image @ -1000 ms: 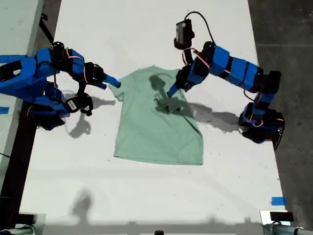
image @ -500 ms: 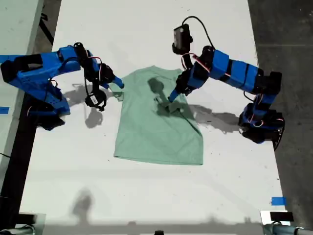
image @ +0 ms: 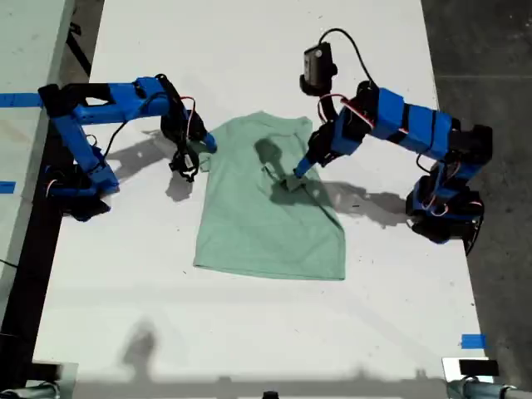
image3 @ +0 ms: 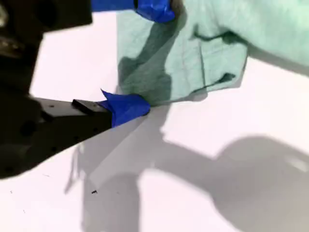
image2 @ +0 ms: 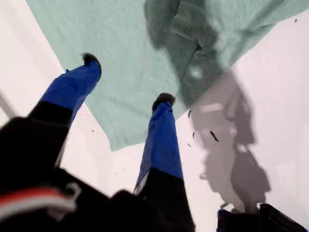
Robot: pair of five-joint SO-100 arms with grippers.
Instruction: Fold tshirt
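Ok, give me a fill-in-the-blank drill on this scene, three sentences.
1. The tshirt lies on a ___ table.
2. My first gripper hangs over the cloth with its jaws ___.
3. My second gripper straddles the edge of one ___ of the shirt.
Missing words: white; open; sleeve.

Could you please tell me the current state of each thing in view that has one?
tshirt: flat on the table, partly folded, exterior view's right side turned inward.
my first gripper: open, over the cloth.
my second gripper: open, around a sleeve edge.
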